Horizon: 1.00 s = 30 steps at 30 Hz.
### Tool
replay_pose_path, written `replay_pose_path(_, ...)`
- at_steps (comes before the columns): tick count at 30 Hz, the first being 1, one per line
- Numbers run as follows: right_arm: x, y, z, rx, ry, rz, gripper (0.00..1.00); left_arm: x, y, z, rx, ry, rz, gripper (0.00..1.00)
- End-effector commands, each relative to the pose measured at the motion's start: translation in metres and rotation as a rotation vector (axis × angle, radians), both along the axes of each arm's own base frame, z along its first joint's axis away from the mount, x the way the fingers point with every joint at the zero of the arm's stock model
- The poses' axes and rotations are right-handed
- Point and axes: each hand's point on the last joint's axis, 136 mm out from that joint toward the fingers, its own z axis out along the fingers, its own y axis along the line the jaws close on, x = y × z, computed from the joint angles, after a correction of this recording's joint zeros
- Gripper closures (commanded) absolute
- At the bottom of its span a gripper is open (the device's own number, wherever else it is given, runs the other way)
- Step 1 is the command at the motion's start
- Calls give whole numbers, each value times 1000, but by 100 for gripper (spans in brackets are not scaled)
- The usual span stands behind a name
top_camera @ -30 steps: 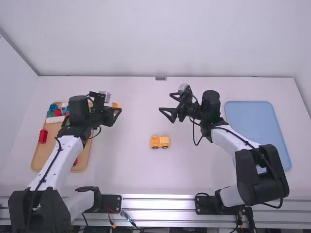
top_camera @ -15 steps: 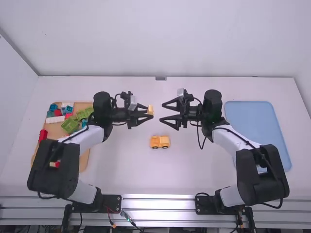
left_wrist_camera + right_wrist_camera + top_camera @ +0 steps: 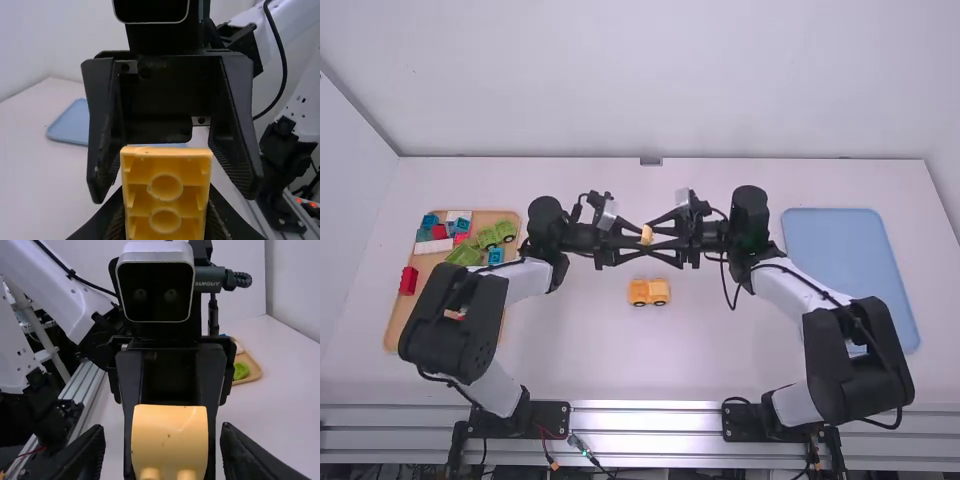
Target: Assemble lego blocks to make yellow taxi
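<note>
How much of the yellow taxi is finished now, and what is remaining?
Partly done, it seems: the yellow wheeled base stands on the table. In hand: a yellow block, with the left gripper's jaws closed on it and the right gripper's jaws open at either side, so probably a handover. Left to do: the block is not yet on the base and likely must be pressed there.

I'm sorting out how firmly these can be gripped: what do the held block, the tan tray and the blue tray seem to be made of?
Held block: likely moulded plastic, lightly glossy, given its hollow underside with round tubes. Tan tray: probably wood, matt, judging by its colour alone. Blue tray: smooth and matt, perhaps plastic; its even colour doesn't settle it.
</note>
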Motion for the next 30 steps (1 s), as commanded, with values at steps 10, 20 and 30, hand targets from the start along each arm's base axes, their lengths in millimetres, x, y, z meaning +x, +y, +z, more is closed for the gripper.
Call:
replay_pose_path(10,-1,3,17,15,-61,10,64,-4,0,-10,16,25,-20,98)
replay_pose_path(20,-2,7,15,9,-51,9,82,-5,0,-7,9,-10,-27,98)
replay_pose_path(30,-2,7,15,9,-52,8,100,-4,0,-7,9,-10,-18,28)
